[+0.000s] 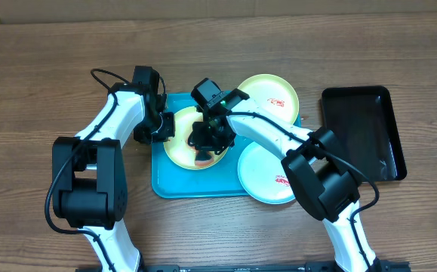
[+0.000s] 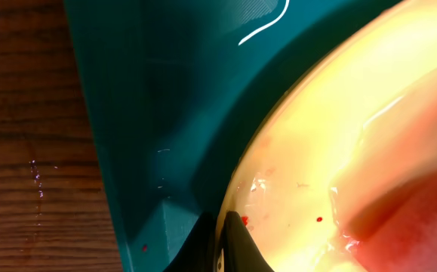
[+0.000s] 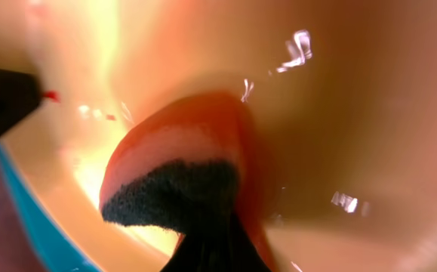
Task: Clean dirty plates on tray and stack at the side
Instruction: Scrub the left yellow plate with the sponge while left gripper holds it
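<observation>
Nearest: light blue plate (image 1: 262, 175), red logo on it, overlapping right rim of tray (image 1: 171, 183), rest over worktop (image 1: 44, 68). Mid-tray: yellow-green plate (image 1: 179, 151), wet, red-smeared. Right hand (image 1: 207, 140) over plate's centre, clenched on sponge (image 3: 174, 170), pink with dark backing, pressed to plate. Left hand (image 1: 164, 126) at plate's left rim; cannot tell whether grasping. Farther: second yellow-green plate (image 1: 272, 92) overlapping tray's far right corner. Black tray (image 1: 361, 132) off right, apart.
</observation>
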### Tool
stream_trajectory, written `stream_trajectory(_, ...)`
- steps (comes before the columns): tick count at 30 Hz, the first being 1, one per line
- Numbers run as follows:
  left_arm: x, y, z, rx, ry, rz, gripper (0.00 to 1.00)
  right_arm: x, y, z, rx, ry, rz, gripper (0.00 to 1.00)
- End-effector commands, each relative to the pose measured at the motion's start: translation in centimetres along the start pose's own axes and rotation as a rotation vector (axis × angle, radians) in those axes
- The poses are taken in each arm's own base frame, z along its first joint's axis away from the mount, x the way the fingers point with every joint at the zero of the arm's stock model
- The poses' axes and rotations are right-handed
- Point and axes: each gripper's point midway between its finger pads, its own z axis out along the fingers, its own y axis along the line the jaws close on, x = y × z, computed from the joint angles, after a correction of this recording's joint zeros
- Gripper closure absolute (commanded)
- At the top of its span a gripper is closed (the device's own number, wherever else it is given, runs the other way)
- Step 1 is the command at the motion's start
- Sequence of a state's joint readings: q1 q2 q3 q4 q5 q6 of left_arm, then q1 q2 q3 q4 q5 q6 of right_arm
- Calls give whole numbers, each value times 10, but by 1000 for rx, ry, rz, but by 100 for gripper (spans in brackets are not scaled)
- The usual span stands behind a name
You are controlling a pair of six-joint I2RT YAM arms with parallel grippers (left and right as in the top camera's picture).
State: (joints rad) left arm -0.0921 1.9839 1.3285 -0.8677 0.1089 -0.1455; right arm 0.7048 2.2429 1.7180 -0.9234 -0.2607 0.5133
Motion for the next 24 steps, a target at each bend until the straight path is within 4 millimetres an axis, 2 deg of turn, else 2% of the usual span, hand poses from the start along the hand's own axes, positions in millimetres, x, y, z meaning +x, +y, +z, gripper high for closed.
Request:
stream_trajectory(1,-3,-1,2,-7,-3,26,96,-28,-43,-16,274,-170,-25,96)
stream_trajectory(4,-3,-1,2,-7,-3,26,96,-42,-54,-21,348,-244,-25,96)
stream_trajectory(6,-3,-1,2,-7,-3,26,96,-49,-55,-22,356,-281,-16,96)
stream_trajectory(10,-3,-1,2,-7,-3,26,96,-60,-37,-20,265,-320,3,96)
stream_trajectory(11,-3,-1,2,-7,-3,26,96,-58,-18,-15,158,-290,-8,96)
stream_trajectory(13,-3,-1,2,-6,-3,25,96,-53,7,-12,23,-247,-27,96)
stream_trajectory(16,-3,-2,2,-4,-2,26,96,-47,35,-11,-126,-200,-47,96)
stream_trajectory(21,-3,-2,2,-4,-2,25,96,-31,53,-11,-227,-115,-23,96)
stream_trajectory(24,-3,-2,2,-4,-3,26,96,-20,53,-10,-241,-60,-16,96)
